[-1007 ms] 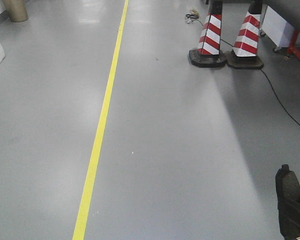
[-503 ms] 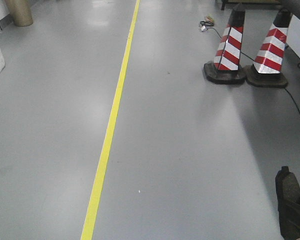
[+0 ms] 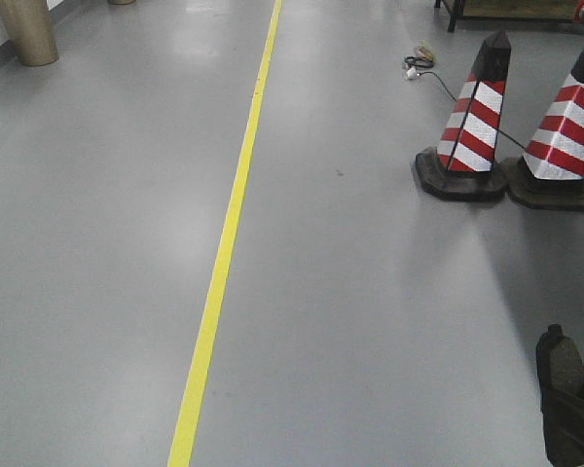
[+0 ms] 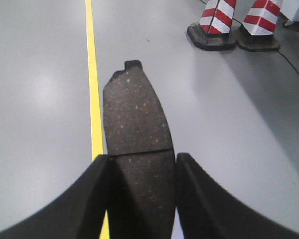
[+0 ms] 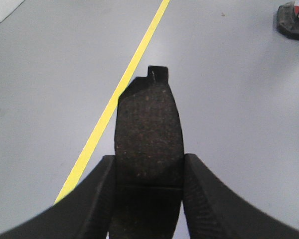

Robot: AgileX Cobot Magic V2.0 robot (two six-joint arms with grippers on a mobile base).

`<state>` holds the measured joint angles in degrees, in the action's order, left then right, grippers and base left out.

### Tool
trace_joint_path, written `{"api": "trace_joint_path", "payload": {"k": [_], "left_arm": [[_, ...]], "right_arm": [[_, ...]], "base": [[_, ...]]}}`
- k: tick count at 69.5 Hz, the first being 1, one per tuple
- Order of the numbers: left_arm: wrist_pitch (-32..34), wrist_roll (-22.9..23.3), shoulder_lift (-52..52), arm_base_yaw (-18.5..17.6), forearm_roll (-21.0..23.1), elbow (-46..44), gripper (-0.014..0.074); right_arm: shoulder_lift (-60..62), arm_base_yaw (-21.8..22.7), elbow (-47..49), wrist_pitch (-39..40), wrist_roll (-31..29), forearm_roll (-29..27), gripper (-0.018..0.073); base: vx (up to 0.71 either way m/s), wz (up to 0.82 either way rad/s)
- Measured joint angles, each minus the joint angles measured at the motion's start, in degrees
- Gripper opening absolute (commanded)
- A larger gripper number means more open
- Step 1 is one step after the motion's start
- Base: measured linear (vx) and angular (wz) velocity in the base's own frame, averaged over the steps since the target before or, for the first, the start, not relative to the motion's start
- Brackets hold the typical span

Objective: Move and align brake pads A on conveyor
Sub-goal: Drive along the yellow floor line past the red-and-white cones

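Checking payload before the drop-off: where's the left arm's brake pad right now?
In the left wrist view, the brake pad is clamped in the left gripper, sticking out forward over the grey floor, just right of the yellow line.

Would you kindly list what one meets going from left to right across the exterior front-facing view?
Tan cylinder → yellow floor line → left striped cone → right striped cone; the brake pad sits low at the right edge.

The left claw (image 4: 139, 196) had two broad matte-black fingers (image 4: 87, 199) curving outward toward the camera. The right claw (image 5: 147, 199) looked alike, its black fingers (image 5: 209, 199) finely textured, with smooth rounded edges and no visible markings.
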<state>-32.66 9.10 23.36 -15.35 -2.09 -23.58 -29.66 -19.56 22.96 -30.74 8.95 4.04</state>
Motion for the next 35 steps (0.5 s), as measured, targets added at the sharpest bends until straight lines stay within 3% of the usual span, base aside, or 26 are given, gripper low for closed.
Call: {"api": "trace_joint_path", "payload": {"k": [35], "left_arm": [[0.0, 0.0, 0.0, 0.0, 0.0, 0.0, 0.0209]], "right_arm": [[0.0, 0.0, 0.0, -0.57, 0.0, 0.0, 0.0099]], "base": [[0.61, -0.02]]}}
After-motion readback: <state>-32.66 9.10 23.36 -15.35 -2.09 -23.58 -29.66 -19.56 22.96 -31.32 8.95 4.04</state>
